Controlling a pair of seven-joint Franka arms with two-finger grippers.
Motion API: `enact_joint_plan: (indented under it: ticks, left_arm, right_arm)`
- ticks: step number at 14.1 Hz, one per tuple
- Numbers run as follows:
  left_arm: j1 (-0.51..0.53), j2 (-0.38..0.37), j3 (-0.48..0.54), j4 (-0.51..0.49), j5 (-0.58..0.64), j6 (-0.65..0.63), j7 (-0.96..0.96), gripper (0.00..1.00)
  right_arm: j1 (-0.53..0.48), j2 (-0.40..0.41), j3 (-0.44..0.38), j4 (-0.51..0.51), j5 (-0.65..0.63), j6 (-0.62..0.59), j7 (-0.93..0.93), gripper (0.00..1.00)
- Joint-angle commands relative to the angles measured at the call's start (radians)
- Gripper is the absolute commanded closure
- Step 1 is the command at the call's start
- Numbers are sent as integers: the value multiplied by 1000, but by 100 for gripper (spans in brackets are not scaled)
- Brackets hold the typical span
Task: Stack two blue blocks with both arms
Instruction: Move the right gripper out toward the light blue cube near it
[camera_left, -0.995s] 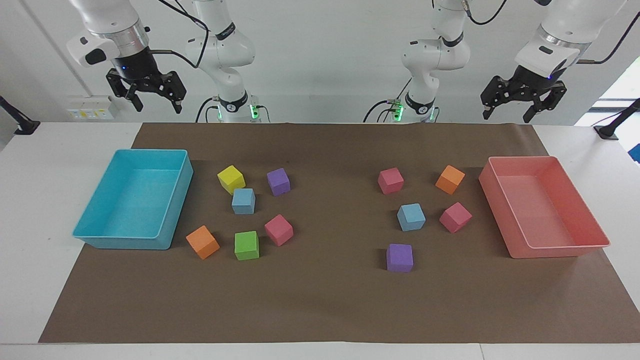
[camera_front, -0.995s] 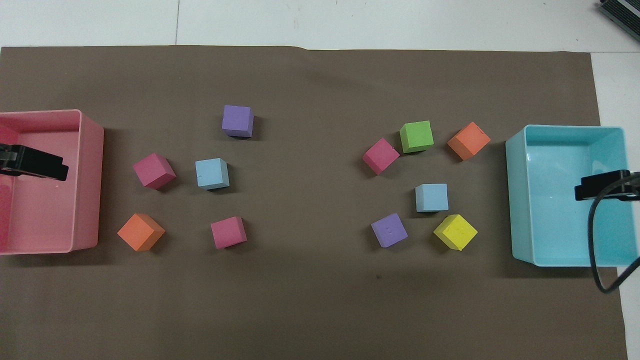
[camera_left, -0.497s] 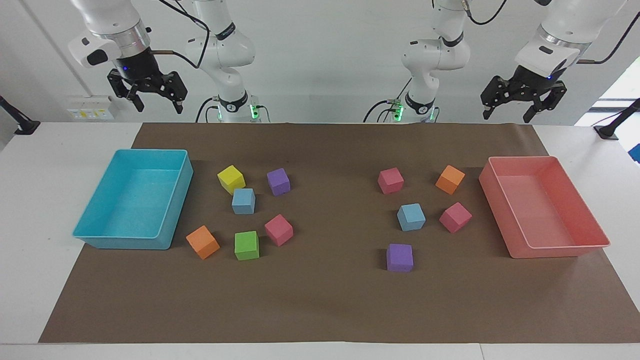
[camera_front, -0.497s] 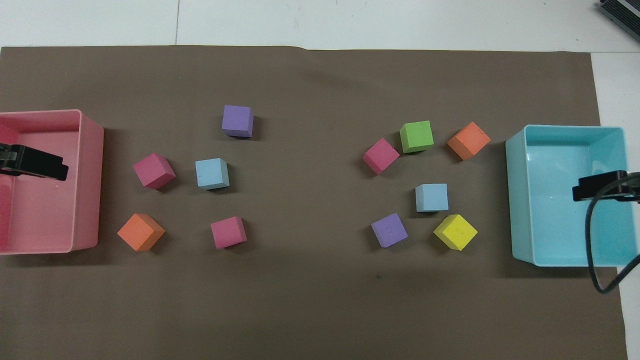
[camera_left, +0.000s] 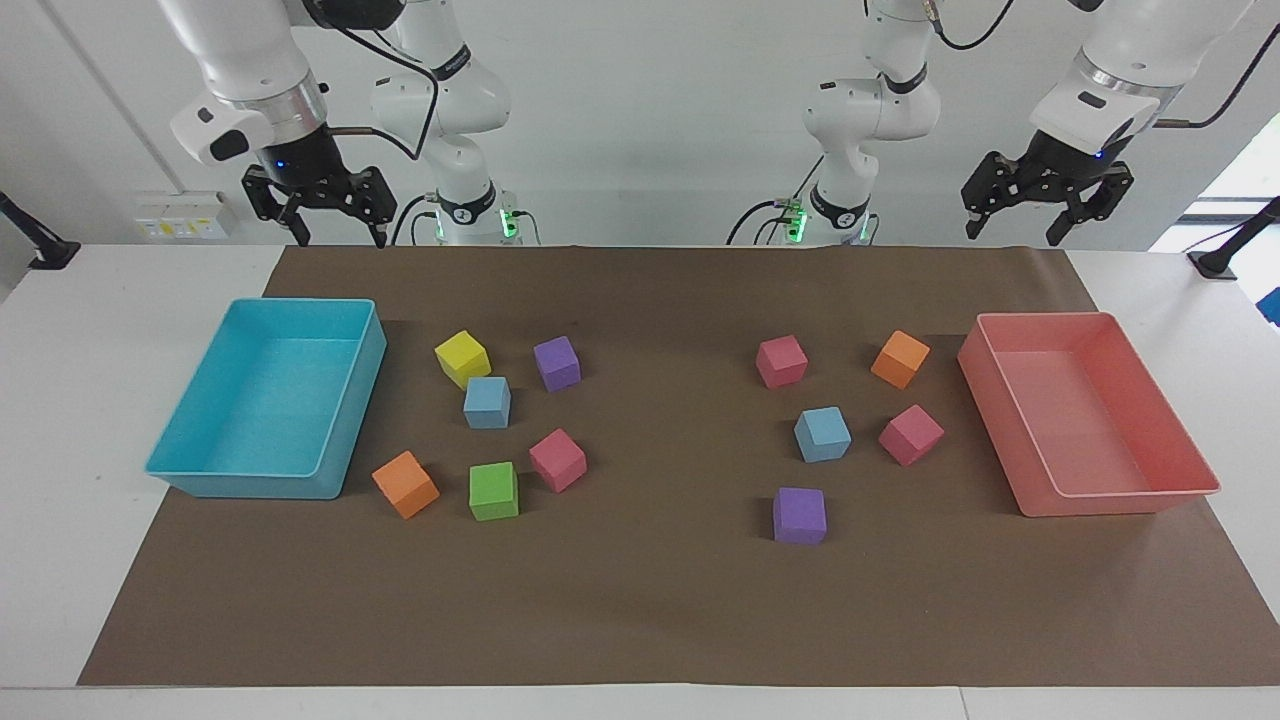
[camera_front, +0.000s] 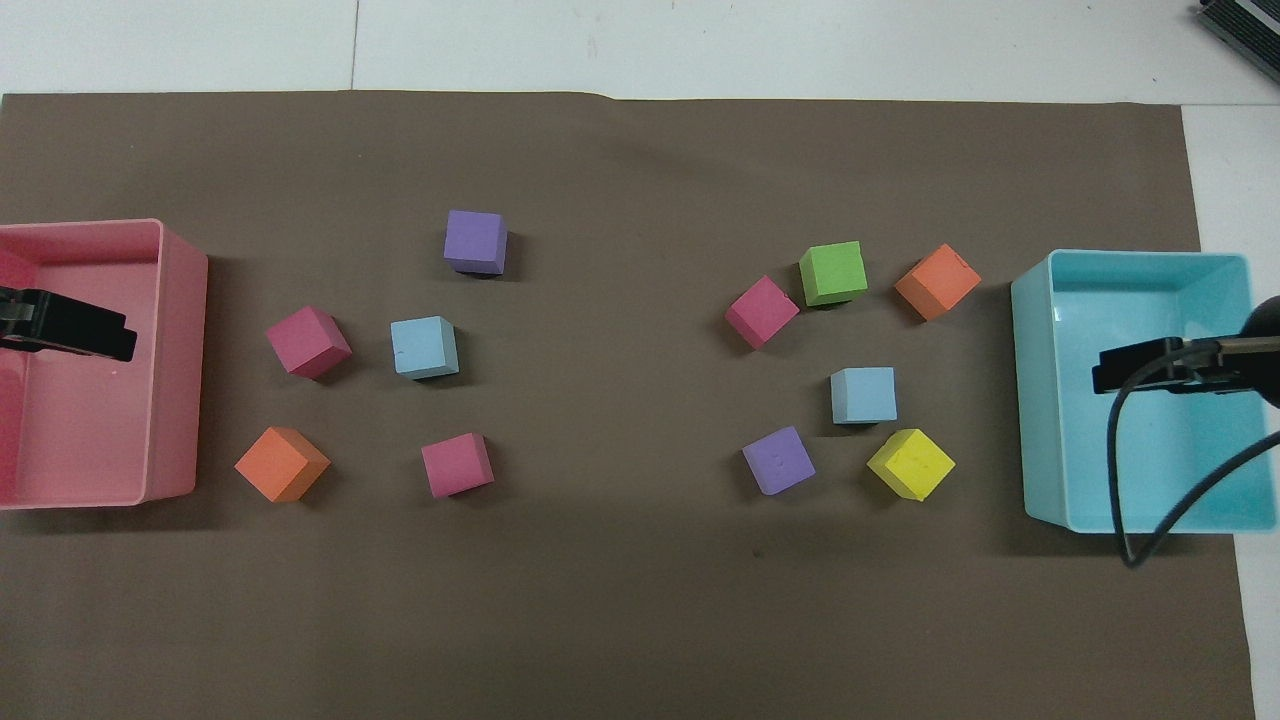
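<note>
Blue blocks are seen untouched on the mat, each well below and inboard of the nearer released right gripper and left gripper.

No words, labels, brand names or numbers can be read anywhere. The blocks, the trays and the brown mat carry no print. Small dark marks on the arms' bands near their bases are too small to make out.
</note>
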Motion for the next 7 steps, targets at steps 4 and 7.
enact_joint_plan:
  ticks: [4,7]
  left_arm:
    - [2,-28,-2,-33,17,12,7,0]
    - [2,-28,-2,-35,17,12,7,0]
  right_arm:
    - [50,50,1,-131,16,189,23,0]
    - [74,114,1,-160,21,247,24,0]
